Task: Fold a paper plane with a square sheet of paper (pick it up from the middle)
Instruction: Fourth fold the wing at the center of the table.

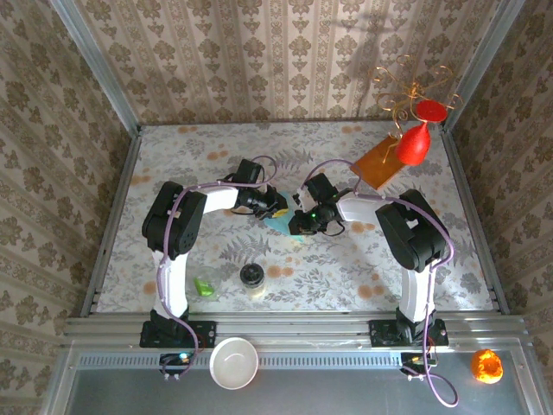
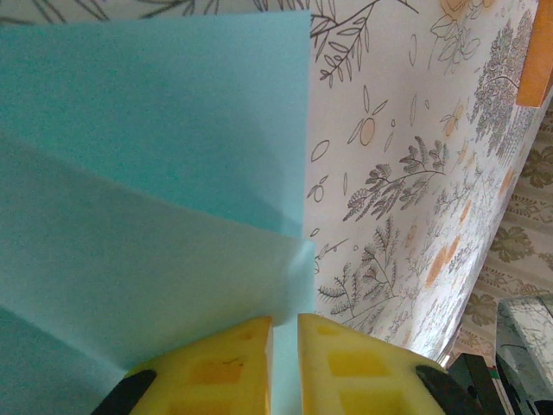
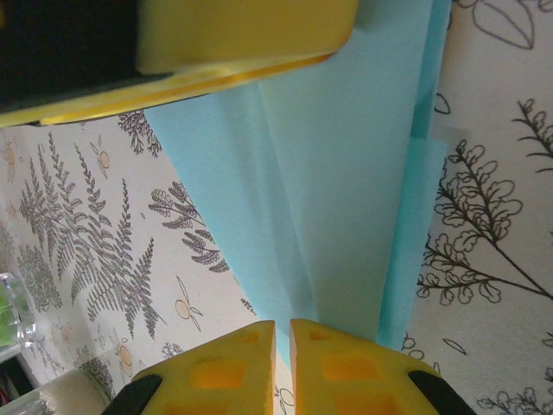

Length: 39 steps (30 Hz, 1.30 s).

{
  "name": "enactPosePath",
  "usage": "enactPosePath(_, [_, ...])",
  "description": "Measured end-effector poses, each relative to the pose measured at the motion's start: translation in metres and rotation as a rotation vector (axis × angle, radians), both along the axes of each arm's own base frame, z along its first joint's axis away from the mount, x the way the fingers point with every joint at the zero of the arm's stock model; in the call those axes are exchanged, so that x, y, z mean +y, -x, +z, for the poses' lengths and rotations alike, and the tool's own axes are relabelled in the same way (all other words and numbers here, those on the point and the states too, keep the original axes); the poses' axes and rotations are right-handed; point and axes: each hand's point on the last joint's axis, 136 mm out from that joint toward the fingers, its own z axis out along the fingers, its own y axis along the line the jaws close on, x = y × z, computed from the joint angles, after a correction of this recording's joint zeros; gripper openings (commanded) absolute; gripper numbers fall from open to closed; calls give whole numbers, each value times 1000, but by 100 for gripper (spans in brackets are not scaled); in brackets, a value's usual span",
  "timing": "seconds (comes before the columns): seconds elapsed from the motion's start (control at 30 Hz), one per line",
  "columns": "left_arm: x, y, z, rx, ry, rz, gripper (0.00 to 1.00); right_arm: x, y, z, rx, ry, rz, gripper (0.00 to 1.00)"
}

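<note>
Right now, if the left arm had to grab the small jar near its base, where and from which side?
Take the jar across its round side wall, below the dark top, coming straight down from above. It stands upright, and the green piece to its left lies apart, so fingers should fit either side. The left pincer is part open at the blue paper and must open wider first.

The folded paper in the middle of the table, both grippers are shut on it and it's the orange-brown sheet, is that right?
Two things are wrong: the colour, and that both grippers are shut on it. The folded paper that the left gripper and right gripper are at is the light blue sheet, as both wrist views show. The orange-brown sheet lies apart, far right in the top view.
</note>
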Motion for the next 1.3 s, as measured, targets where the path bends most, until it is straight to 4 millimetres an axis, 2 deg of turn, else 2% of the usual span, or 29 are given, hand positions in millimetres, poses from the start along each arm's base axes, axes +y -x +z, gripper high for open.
enactPosePath(0.87, [3,1,-8,23,-22,6,16,-7,2,-7,8,-30,-8,15])
enactPosePath(1.3, [3,6,-9,52,-32,-3,16,-37,34,-7,36,-66,-50,16])
